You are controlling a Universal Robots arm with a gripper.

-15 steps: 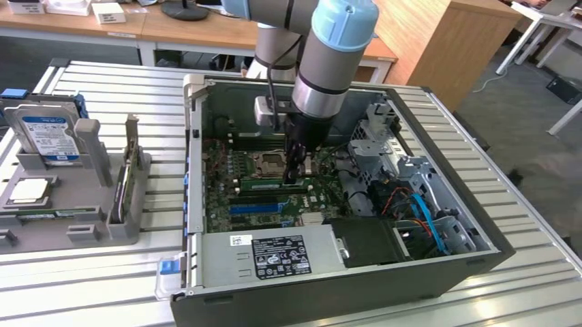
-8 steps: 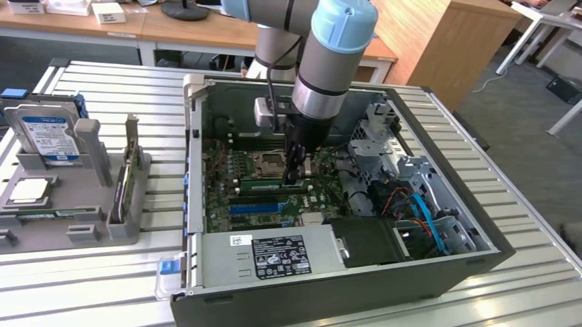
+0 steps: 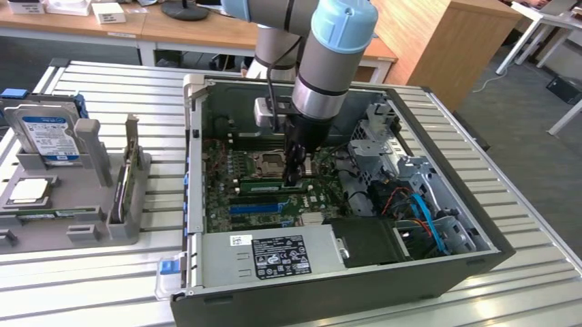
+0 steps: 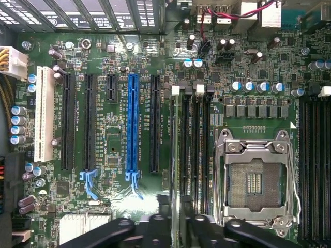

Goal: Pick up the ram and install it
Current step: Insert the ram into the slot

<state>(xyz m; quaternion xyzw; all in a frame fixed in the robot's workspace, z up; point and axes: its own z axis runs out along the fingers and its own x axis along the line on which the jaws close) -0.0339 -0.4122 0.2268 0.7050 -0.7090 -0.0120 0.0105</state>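
Note:
The ram (image 4: 175,155) is a thin green stick seen edge-on. It stands in the memory slot beside the black slots (image 4: 199,150), with a white latch at its far end. In the exterior view the ram (image 3: 262,182) lies as a green strip low on the motherboard inside the open computer case (image 3: 195,170). My gripper (image 4: 178,230) hangs straight over one end of the ram. A dark finger (image 4: 158,227) stands on each side of the stick, with a gap showing on one side. In the exterior view the gripper (image 3: 293,178) reaches down into the case from the arm.
An open CPU socket (image 4: 254,181) lies right beside the memory slots. The long blue slot (image 4: 132,124) and a white slot (image 4: 45,113) lie on the other side. The power supply (image 3: 272,255) and drive cage (image 3: 400,170) crowd the case. A grey holder with a hard drive (image 3: 50,136) stands at the exterior view's left.

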